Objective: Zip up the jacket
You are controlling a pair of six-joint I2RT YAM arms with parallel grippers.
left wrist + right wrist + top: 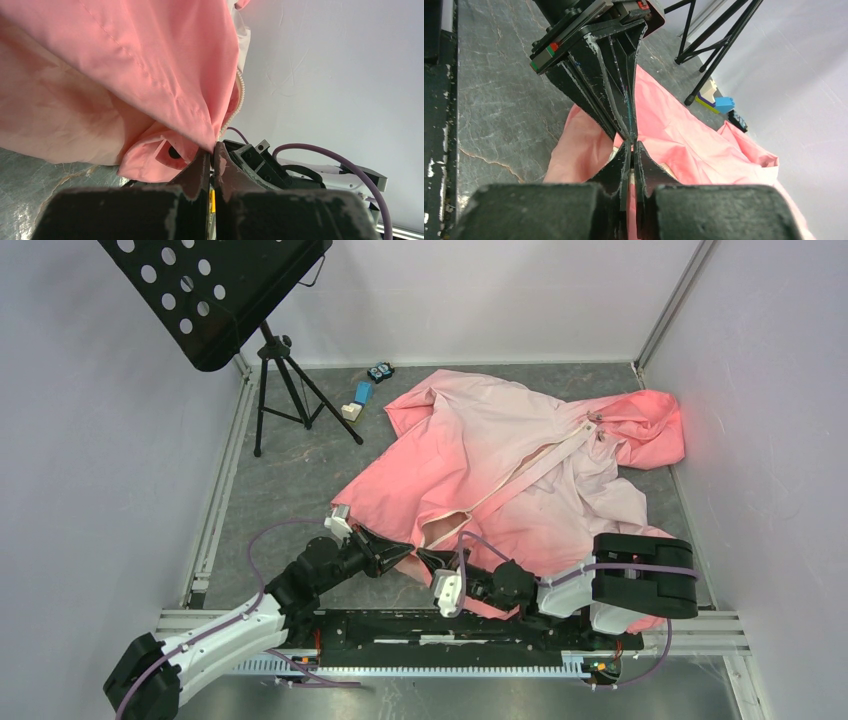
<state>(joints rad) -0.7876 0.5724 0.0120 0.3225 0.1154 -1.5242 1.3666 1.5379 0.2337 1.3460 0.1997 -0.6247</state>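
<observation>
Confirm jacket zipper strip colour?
Zipper strip is cream-white on the pink jacket; top view shows best.

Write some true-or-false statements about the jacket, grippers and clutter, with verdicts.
1. The jacket is fully zipped. False: the zipper's near end is unjoined.
2. The left gripper is shut on the jacket's edge. True.
3. The right gripper is far from the left one. False: their tips meet.
4. The hood lies far right. True.
5. The blocks lie on the jacket. False: on the table, apart from it.
</observation>
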